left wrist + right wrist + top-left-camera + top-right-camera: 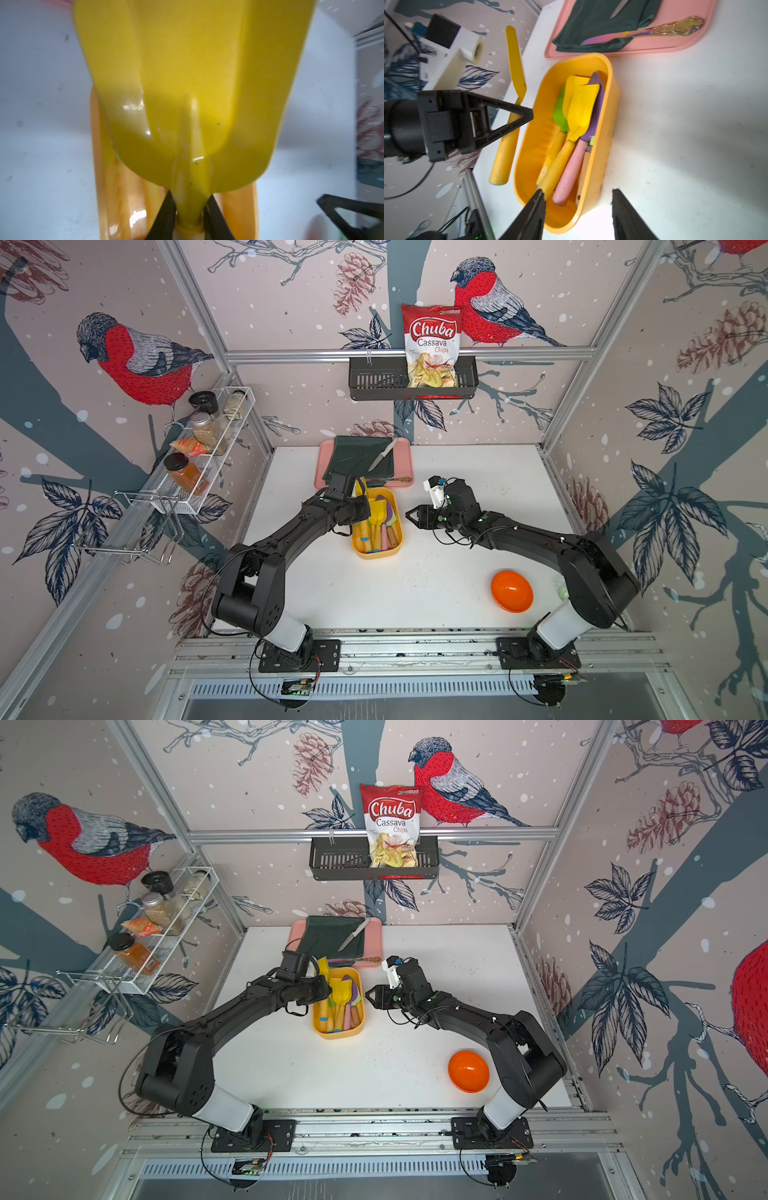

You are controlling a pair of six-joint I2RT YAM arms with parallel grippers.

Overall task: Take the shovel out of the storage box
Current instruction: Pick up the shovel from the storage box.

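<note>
- A white table (415, 593) sits inside an aluminium-framed cell whose walls are papered with red-breasted birds, pine cones and leaves.
- On the back wall hangs a black basket (374, 381) holding a bag of cassava chips (432, 344). On the left wall a white wire rack (189, 499) carries spice jars.
- At the table's far edge lies a pink tray (405, 464) with a dark green cloth (353, 456), a knife (382, 455) and an ornate-handled knife (675, 27).
- An orange bowl (511, 591) rests near the right arm's base, well apart from everything else.
- The storage box (376, 556) stands mid-table just in front of the tray, with several toy tools (583, 108) lying in it lengthwise.
- The left arm reaches in from the box's left side. The left gripper (189, 209) is clamped on the neck of the yellow shovel (187, 83), holding it above the box's left edge with the blade toward the tray.
- The right arm is bent low at the box's right side. The right gripper (409, 515) points toward the box with its jaws apart, holding nothing.
</note>
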